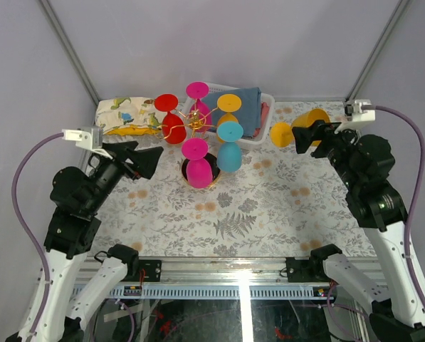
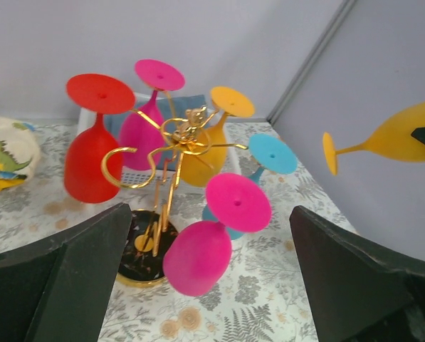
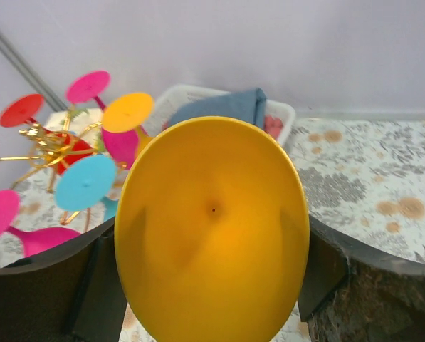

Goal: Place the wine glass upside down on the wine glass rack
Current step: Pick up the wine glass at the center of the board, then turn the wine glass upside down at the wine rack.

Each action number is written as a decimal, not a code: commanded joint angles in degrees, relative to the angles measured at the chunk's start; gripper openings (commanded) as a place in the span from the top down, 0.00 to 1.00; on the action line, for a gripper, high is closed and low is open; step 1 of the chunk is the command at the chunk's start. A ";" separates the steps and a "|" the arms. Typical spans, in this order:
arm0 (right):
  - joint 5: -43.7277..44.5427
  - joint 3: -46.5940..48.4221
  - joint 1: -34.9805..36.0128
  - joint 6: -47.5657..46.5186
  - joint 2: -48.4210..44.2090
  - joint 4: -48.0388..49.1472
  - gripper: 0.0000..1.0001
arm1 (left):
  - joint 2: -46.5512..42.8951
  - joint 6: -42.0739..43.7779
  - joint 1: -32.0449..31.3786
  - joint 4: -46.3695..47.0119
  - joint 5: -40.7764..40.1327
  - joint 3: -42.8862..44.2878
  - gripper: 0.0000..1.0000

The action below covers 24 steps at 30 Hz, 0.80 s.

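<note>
Yellow wine glass (image 3: 212, 228) held sideways, bowl clamped in right hand (image 1: 313, 134), well right of wine glass rack (image 1: 196, 122). Left hand (image 1: 142, 158) spread, empty. Recommend inverting fully and sliding stem into free loop (image 2: 119, 150), avoiding hung glasses (image 1: 199, 171).

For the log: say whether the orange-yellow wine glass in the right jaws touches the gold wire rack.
No, the orange-yellow wine glass is held sideways, apart from the gold wire rack.
</note>
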 commanded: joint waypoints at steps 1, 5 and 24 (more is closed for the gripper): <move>-5.48 -0.75 -0.18 3.15 -3.66 6.35 0.27 | 3.72 -3.25 -0.26 6.15 6.44 3.32 0.08; -7.38 -2.77 -0.17 5.37 -6.60 9.65 0.27 | 6.95 -4.99 -0.98 9.11 8.99 4.31 0.07; -11.10 -8.41 -0.16 11.82 -14.09 18.15 0.31 | 28.31 7.43 -42.42 16.47 -22.51 12.52 0.00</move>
